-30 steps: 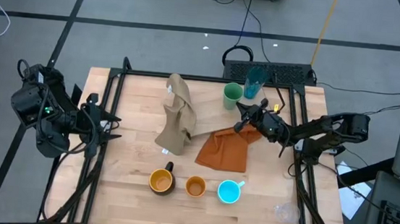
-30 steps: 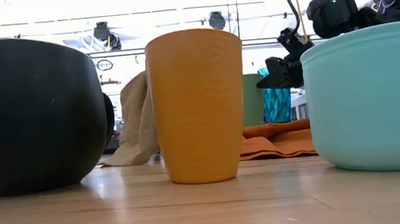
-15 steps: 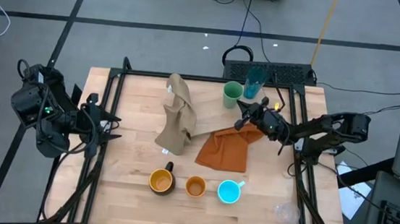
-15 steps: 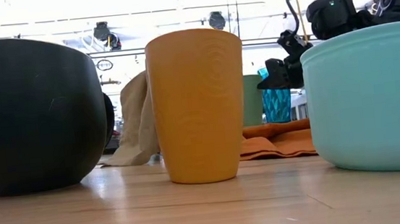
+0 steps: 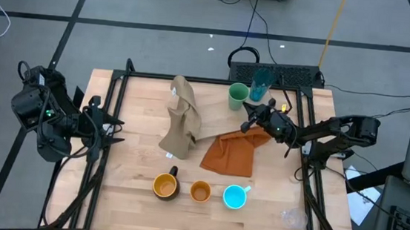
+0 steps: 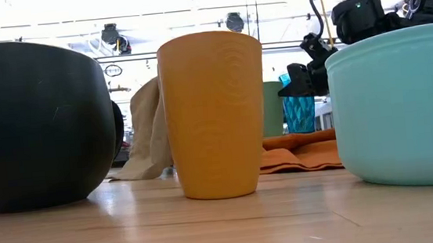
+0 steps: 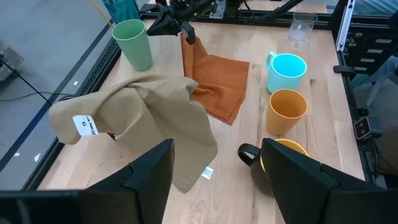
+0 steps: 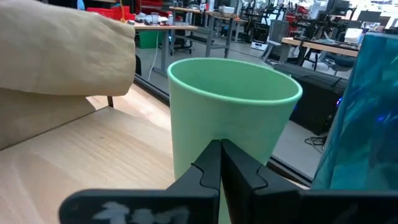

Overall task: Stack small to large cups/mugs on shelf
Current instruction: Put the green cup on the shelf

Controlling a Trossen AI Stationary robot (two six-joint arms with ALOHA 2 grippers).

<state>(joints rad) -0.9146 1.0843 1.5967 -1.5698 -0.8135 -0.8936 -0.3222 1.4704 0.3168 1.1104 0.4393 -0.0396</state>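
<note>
My right gripper [image 5: 249, 122] is shut and hovers above the far corner of the orange cloth [image 5: 230, 154]. It points at the light green cup [image 8: 230, 118], just short of it. I see no contact with either. The green cup [image 5: 238, 97] and the teal tumbler [image 5: 261, 83] stand at the far edge. The yellow mug [image 5: 165, 186], the orange cup [image 5: 200, 192] and the cyan mug [image 5: 235, 197] stand in a row near the front. The clear glass [image 5: 293, 218] stands front right. My left gripper [image 5: 114, 129] is open at the left edge. A light wooden shelf panel shows at the back, between the tan cloth and the green cup.
A tan cloth [image 5: 182, 120] stands heaped up left of the orange cloth, between the arms. A black metal frame [image 5: 104, 158] runs along the table's sides. Bare wood lies at the table's left half and front left.
</note>
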